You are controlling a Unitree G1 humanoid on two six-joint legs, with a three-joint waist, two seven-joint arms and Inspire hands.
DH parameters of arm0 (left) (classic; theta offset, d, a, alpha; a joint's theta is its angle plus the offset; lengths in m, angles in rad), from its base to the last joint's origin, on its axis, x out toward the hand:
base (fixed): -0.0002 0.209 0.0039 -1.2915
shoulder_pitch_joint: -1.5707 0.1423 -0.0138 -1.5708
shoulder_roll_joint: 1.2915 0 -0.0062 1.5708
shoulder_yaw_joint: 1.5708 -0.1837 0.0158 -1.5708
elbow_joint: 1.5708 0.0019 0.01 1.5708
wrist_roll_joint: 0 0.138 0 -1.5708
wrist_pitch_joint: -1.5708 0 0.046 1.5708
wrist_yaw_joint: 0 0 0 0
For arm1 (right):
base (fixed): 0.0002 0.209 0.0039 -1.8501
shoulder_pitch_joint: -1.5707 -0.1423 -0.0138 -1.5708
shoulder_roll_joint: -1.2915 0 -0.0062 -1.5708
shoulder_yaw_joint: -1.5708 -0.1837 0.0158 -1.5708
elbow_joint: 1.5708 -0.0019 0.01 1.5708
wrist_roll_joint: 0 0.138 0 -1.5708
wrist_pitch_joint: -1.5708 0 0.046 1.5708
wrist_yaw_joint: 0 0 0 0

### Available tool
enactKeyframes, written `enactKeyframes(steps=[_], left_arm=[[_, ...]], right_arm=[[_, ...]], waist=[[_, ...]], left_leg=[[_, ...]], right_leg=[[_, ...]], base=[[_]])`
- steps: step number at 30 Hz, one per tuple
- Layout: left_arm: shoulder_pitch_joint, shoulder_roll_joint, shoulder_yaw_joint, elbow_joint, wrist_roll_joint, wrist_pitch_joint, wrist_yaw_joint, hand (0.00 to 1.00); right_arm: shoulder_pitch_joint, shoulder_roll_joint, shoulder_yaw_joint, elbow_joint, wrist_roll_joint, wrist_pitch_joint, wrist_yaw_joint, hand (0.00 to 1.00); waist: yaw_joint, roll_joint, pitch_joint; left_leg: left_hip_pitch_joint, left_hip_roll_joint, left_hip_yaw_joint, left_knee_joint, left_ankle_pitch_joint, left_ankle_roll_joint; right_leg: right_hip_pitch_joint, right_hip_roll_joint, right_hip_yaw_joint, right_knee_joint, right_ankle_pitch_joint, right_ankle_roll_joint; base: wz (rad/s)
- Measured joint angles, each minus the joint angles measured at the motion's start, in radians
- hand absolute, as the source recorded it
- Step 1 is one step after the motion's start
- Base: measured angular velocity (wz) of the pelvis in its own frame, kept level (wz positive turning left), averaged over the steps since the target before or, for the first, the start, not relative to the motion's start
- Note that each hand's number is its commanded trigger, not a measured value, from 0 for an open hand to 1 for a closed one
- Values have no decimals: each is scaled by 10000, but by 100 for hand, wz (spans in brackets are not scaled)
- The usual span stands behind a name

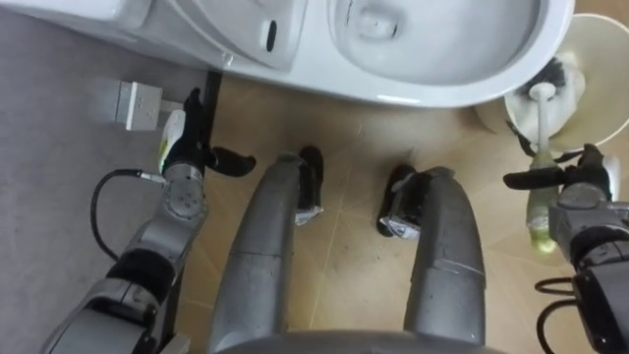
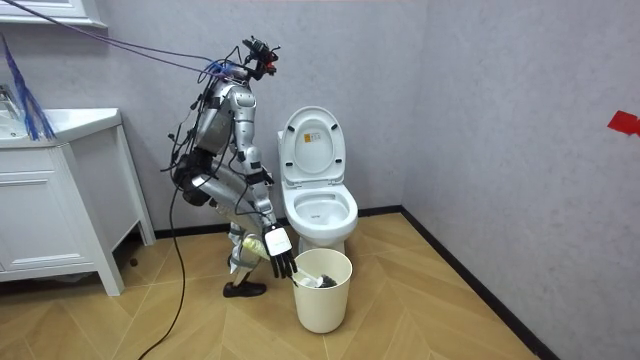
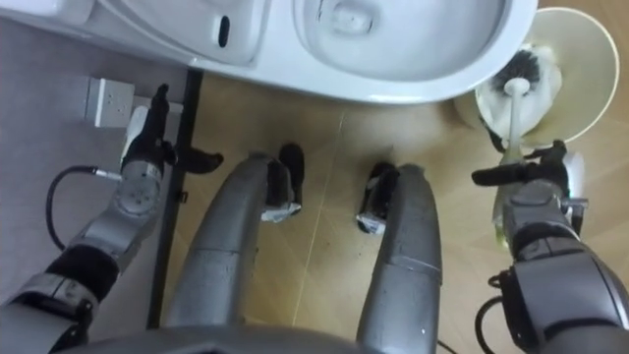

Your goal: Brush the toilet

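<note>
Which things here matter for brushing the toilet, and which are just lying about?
Job: toilet, toilet brush, white bin holding it, right robot hand by the brush handle.
Lying about: wall socket box, white cabinet, left robot hand idle near the wall.

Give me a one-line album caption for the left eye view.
Robot's right hand by a white-handled toilet brush resting in a round cream bin next to the white ceramic toilet.

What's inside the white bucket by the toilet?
The toilet brush: its dark bristly head sits inside the bucket, white handle sticking out toward the right hand. The bucket's bottom beneath the head is covered.
</note>
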Motion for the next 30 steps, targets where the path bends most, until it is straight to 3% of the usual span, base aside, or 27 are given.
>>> enactKeyframes(steps=[4, 11, 21, 27, 28, 29, 30], left_arm=[[111, 21, -1, -122, 2, -38, 200, 0], [117, 97, -167, -440, 2, -40, 222, 0], [174, 121, -173, -763, 5, -8, 207, 0], [690, 123, -171, -1289, 8, 215, 181, 0], [799, 135, -171, -1415, 7, 292, 180, 0], [892, 158, -171, -1508, 7, 343, 176, 0], [918, 166, -172, -1510, 7, 348, 169, 0]], right_arm=[[64, -6, 27, 12, 328, -1, 96, 0], [244, -105, 153, 54, 1162, 5, 213, 0], [653, -196, 400, 474, 1324, 215, 441, 0], [907, -214, 399, 492, 1345, 444, 447, 0], [999, -214, 399, 492, 1345, 455, 455, 73], [1053, -214, 399, 492, 1346, 527, 476, 100], [1074, -214, 400, 494, 1346, 576, 516, 100]], waist=[[-1, 70, 4], [36, 394, -2], [232, 454, -13], [228, 469, -23], [225, 469, -24], [203, 469, -24], [194, 469, -24]], left_leg=[[-79, -14, -7, 24, -47, 11], [-241, -83, 13, 64, -116, 108], [-239, -223, 90, 85, -170, 200], [-211, -240, 104, 111, -172, 210], [-198, -221, 107, 124, -176, 218], [-192, -189, 113, 129, -176, 218], [-184, -186, 119, 132, -176, 219]], right_leg=[[-51, -72, -33, 2, -38, -2], [-169, -123, -63, 12, -93, 84], [-192, -303, -34, 127, -204, 197], [-146, -347, -33, 161, -228, 203], [-123, -341, -37, 160, -228, 203], [-113, -339, -38, 162, -227, 204], [-106, -338, -36, 164, -226, 203]], base=[[0], [2], [4], [2], [0], [0], [0]])
